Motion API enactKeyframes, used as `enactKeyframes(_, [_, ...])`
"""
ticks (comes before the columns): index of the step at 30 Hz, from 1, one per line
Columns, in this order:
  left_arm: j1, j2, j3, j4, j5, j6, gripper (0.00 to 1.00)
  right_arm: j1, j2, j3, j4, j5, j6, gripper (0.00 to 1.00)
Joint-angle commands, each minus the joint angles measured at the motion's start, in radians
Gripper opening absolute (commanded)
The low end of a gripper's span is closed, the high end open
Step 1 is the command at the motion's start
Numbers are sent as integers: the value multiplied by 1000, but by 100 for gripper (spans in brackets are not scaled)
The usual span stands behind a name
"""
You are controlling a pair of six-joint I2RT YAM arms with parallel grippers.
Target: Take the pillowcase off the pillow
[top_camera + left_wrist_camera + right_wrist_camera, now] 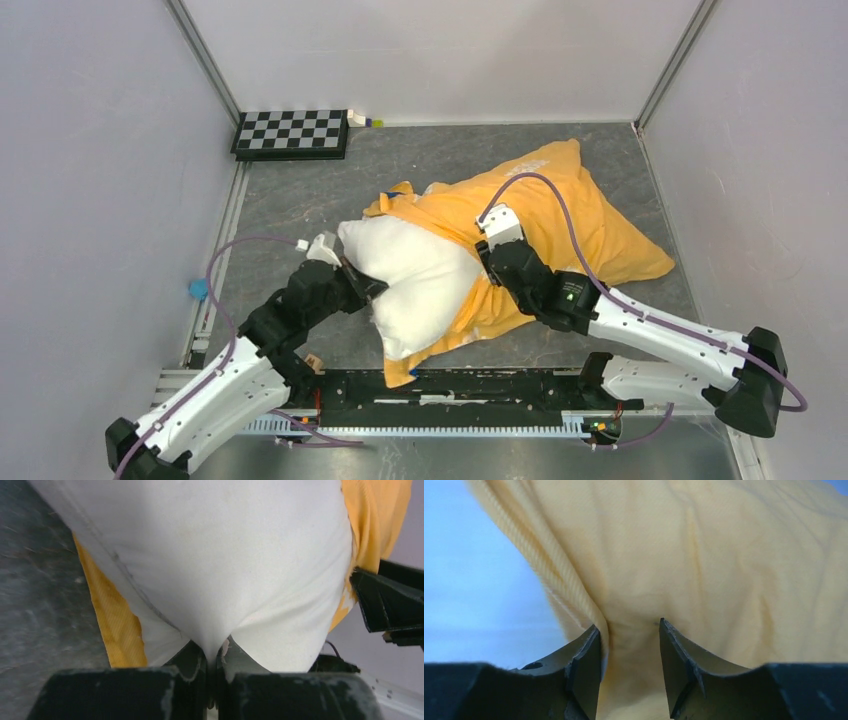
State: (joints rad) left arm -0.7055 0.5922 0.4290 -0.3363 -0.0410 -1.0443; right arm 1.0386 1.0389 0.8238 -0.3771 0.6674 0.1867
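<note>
Right now my left claw [216, 652] is pinched together on a tuck of the pillow [225, 555], and the white fabric puckers down into the closed jaws. I take that grip as the anchor: with the bare end of the pillow held, the cover can be drawn off it rather than dragging the whole bundle along.

My right claw [629, 635] has its jaws part-way apart with a fold of the pillowcase [724, 555] bunched between them. The orange cloth touches only the left finger's inner face, so the jaws do not actually bite it. The claw sits on top of the cover just beside its open mouth. I judge that a sensible spot, since pulling from there toward the far right would slide the cloth along the pillow.

Further out, in the overhead view, the pillow sticks out of the pillowcase at the near-left end, roughly half of it bare. The rest lies inside the orange-yellow side, which stretches away to the far right of the counter [300, 190]. The 2 arms reach in from either side and meet near the mouth. I reckon the task is about half done; the risk is the right claw slipping off the thin cloth.
</note>
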Motion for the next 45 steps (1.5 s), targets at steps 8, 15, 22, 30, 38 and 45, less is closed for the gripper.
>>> enactKeyframes(8, [428,30,188,-225,-41,213,2,-455,-199,-167,22,43,129,28])
enactKeyframes(15, [630,92,301,-260,-21,321,2,-640,-253,-181,2,-29,146,11])
enactKeyframes(22, [643,122,447,-345,-152,471,2,-694,-290,-180,39,-76,144,3])
enactKeyframes(30, [643,144,479,-352,-217,552,2,-694,-298,-158,73,-268,94,0])
enactKeyframes(38, [642,142,521,-389,-453,597,2,-695,-293,-85,-32,-43,144,0])
enactKeyframes(45, [642,162,478,-318,-113,577,2,-694,-292,-139,155,-753,27,95])
